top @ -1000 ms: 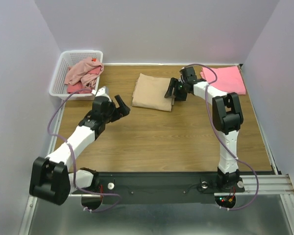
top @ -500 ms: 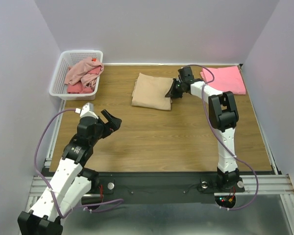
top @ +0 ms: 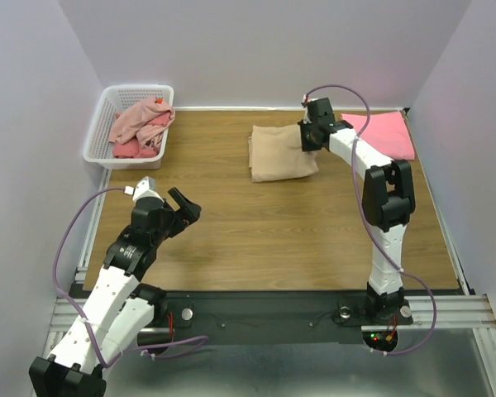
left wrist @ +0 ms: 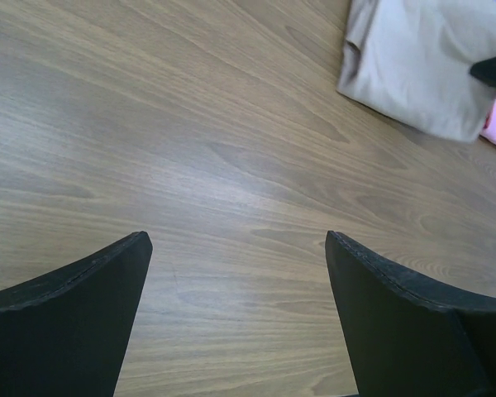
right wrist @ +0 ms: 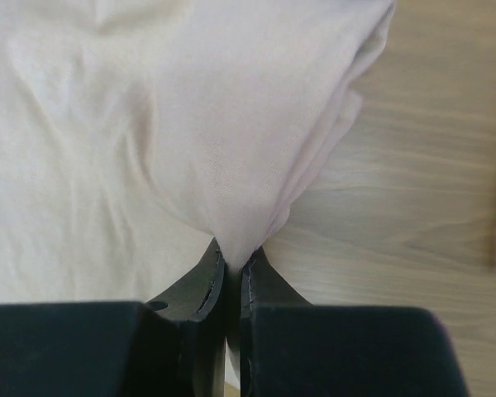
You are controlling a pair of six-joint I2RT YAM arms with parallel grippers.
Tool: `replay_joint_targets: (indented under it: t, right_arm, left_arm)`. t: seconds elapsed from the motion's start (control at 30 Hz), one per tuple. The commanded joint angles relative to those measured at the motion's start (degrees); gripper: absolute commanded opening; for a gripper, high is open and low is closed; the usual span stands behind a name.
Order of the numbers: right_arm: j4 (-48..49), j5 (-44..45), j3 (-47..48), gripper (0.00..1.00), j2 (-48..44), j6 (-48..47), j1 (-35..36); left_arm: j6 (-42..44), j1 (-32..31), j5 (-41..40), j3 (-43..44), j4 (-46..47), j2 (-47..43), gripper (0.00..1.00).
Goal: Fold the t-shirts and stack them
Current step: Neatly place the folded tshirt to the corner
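Two shirts look folded, and two more wait. Closest, the left jaws hang wide open over the bare wooden surface (top: 256, 223), holding nothing. Farther back, the beige t-shirt (top: 283, 154) lies in a soft folded square, a bit lumpy at one edge. The right jaws are pinched tight on that edge. Near it, at the far right, the salmon-pink t-shirt (top: 388, 134) lies flat and neat. I think the beige one goes on it next. Far left, a dusty-pink t-shirt (top: 136, 120) and a red t-shirt (top: 131, 150) sit crumpled in the white basket (top: 97, 128).
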Motion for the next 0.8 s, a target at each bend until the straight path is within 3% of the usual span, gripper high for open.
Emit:
replay_joint_targets:
  t: [0.0,0.3,0.6,0.77]
  right_arm:
    - [-0.26,9.19,4.65,0.00,-5.09,-10.38,-3.62]
    - [-0.79,15.52,10.10,0.00,-3.69,-26.10,-9.43]
    - [-1.05,15.44,19.77,0.00,0.17,-31.74,-14.09]
    - [-1.23,12.11,20.04,0.00,-1.14,-35.79,-14.18]
  left_arm:
    - [0.97,0.07,-2.46,4.07,0.80,1.19,0.99]
    - [2.82,0.07,-5.71,6.53,2.03,3.91,0.99]
    - [3.96,0.07,-7.21,7.50,2.91,8.74,0.99]
    - [4.05,0.07,-7.30,7.50,3.26,9.63,0.99]
